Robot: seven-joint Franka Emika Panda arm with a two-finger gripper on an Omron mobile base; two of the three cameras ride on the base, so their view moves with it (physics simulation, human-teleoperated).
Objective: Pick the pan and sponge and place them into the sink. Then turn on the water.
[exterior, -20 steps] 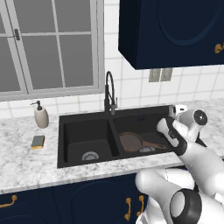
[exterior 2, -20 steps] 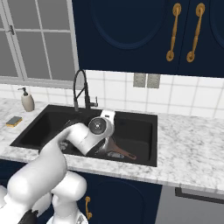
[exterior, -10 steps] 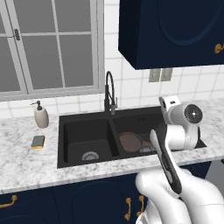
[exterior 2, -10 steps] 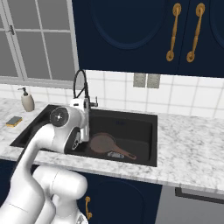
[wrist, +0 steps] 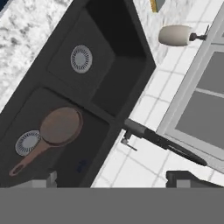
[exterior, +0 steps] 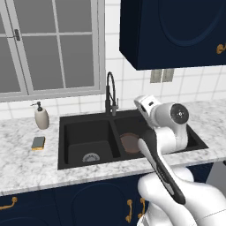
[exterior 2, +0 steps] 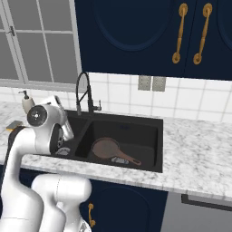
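Gripper (wrist: 111, 181): jaws spread wide, nothing between them; one finger tip (wrist: 43, 180) at lower left of the hand view, the other at lower right. The hand looks down on the sink from above, over the faucet side. A second ago the hand hung low over the right basin, close to the pan; since then the arm has swung up and across toward the sink's left half (both base views show its white wrist housing now raised over the basins).

Pan (exterior 2: 108, 147): lies flat on the floor of the sink's right basin, handle pointing toward the front right corner, its end beside that basin's drain. Same place as a second ago; now uncovered by the arm in the right base view.

Sink (exterior: 86, 120): black, two basins, a round silvery drain in each; left basin holds nothing.

Sponge (exterior: 38, 142): on the marble counter (exterior: 26, 163), left of the sink and apart from its rim. Unmoved.

Faucet (exterior: 110, 91): stands behind the sink, at the divider between basins; no stream.

Soap dispenser (exterior: 41, 117): behind the sponge, left of the sink, near the wall.

Window (exterior: 48, 44): above the counter, behind the sink's left half.
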